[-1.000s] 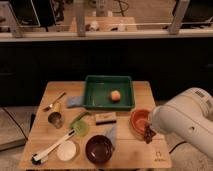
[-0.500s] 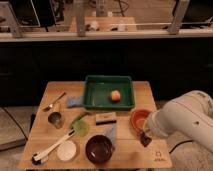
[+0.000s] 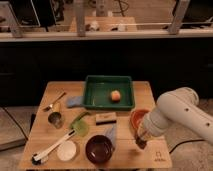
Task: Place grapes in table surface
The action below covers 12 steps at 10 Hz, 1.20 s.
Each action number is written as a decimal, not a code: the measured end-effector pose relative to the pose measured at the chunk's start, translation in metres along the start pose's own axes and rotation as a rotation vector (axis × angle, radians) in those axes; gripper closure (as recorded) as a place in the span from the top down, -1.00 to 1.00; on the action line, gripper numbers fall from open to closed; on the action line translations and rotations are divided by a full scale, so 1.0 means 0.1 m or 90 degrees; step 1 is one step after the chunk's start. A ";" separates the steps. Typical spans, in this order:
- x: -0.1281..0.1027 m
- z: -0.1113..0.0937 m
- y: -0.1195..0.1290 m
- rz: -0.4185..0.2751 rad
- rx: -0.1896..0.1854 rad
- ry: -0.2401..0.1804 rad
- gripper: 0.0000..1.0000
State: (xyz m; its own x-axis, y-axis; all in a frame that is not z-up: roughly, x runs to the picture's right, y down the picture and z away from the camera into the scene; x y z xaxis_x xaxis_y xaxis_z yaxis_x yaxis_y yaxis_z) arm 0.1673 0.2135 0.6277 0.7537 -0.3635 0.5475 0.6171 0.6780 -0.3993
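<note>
Behind our work area runs a dark counter front with a metal rail across the upper part of the frame. Below it sits the light-brown wooden plank bench (image 3: pixel 145 90), carrying a green rectangular tray (image 3: pixel 95 102) with a single orange-peach round fruit (image 3: pixel 115 96) in it, a dark maroon bowl (image 3: pixel 98 149), an orange-red bowl (image 3: pixel 138 118), a small metal cup (image 3: pixel 55 120), a white round lid (image 3: pixel 67 150) and a white-handled brush (image 3: pixel 51 149).

Our white arm reaches in from the right edge, and the gripper (image 3: pixel 141 142) hangs low over the bench at lower right, just beside the orange-red bowl. Its fingers are shut. A small dark lump shows at the tip, and we judge this to be the bunch of dark purple-black grapes (image 3: pixel 141 144), hanging clear of the wood.

We expect the bunch to be light, soft and lumpy, easily bruised, with berries that roll or detach. We would hold it gently around the middle and set it down low rather than drop it.
</note>
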 end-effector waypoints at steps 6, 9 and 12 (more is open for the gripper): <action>-0.03 0.53 -0.04 -0.060 -0.069 -0.057 -1.00; 0.06 0.77 -0.03 -0.059 -0.089 -0.079 -0.57; 0.17 0.86 -0.06 -0.049 -0.104 -0.089 0.01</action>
State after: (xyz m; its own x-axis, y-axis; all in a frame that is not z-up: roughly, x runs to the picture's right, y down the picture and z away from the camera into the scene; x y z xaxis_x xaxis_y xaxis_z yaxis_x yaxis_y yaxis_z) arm 0.1566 0.2582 0.7024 0.6715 -0.3107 0.6727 0.7085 0.5353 -0.4599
